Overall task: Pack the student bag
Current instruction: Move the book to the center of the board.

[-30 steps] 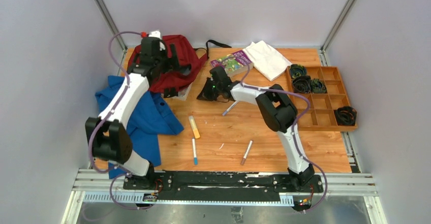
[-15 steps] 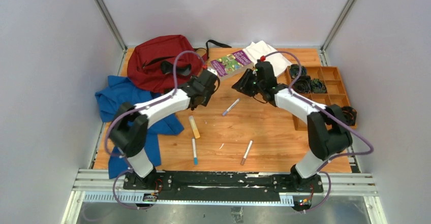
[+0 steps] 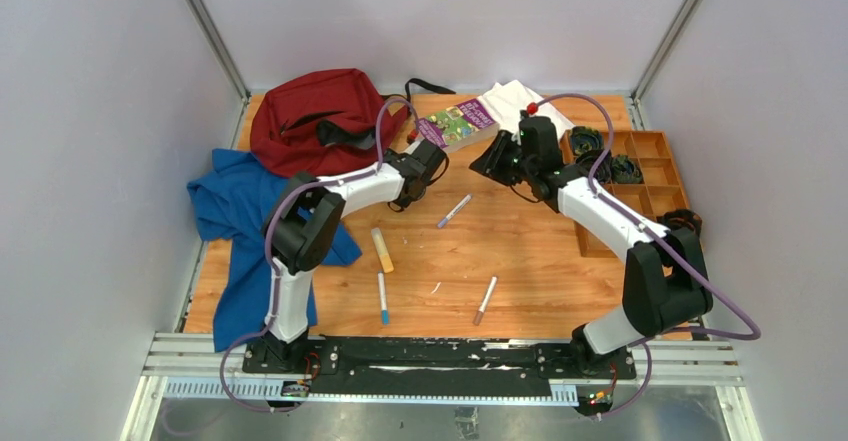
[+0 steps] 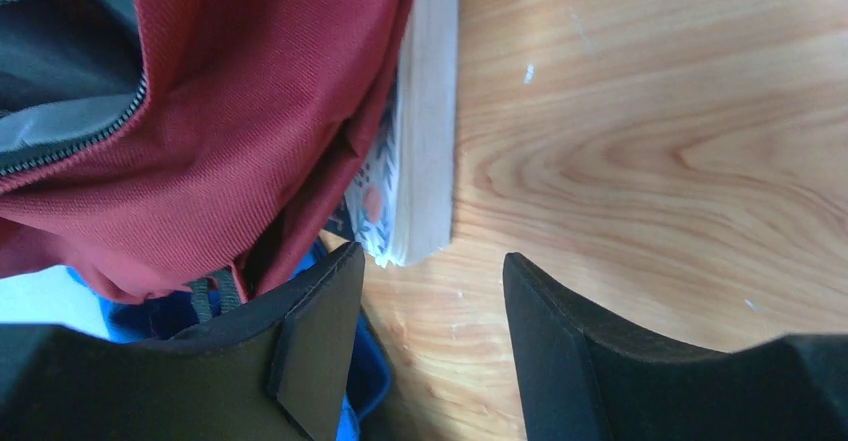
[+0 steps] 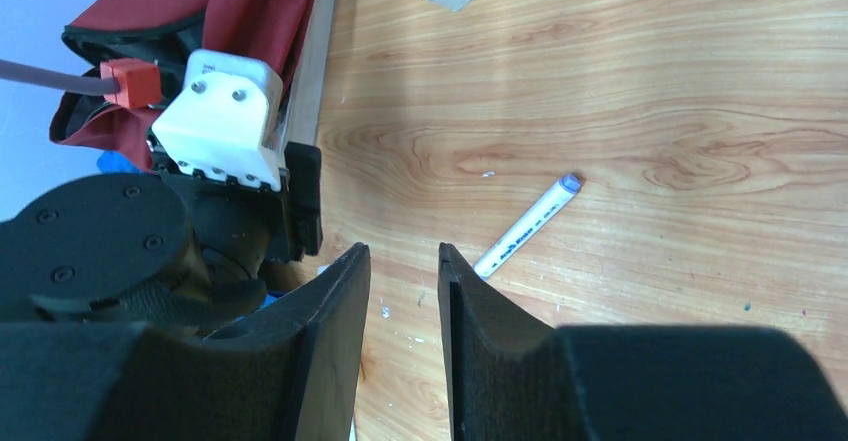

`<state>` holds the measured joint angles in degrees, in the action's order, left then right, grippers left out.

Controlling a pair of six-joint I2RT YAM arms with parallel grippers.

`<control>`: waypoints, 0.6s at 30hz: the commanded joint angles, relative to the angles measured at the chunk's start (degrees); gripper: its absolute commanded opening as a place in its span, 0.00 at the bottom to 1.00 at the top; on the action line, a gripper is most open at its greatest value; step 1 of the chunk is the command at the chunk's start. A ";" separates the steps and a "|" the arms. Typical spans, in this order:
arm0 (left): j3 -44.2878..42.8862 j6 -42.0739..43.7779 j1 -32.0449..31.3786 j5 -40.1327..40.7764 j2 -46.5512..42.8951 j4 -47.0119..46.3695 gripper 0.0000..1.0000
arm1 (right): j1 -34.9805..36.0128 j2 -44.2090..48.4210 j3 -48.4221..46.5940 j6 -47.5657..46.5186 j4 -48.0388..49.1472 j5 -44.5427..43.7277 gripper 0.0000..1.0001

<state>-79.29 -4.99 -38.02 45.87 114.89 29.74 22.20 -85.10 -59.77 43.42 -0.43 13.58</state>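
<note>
Pale booth walls are being seen around a wooden worktop (image 3: 520, 251). At its ten o'clock the student bag (image 3: 310, 111), slack dark red twill with grey lining, is being borne. The nearer left jaws are being held wide apart and empty, the bag at their ten o'clock. A thin book (image 4: 430, 111), long edge twelve-to-six, is being overlapped by its fabric. The right jaws are being held barely parted, empty.

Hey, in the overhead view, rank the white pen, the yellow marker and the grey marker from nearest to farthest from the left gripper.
From the left gripper:
1. White pen, just toward the bases and slightly right, mid-table.
2. Yellow marker, closer to the bases, beside the blue garment.
3. Grey marker, farthest, right of centre toward the near edge.
</note>
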 commanded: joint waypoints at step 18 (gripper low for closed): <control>-4.28 2.86 5.11 3.79 7.92 2.24 0.68 | -1.28 -1.56 1.92 0.91 -0.36 3.47 0.33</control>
<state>-81.21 -1.15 -33.76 49.78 120.60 30.70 21.71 -85.80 -58.85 43.88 -1.04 16.16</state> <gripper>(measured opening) 0.665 0.337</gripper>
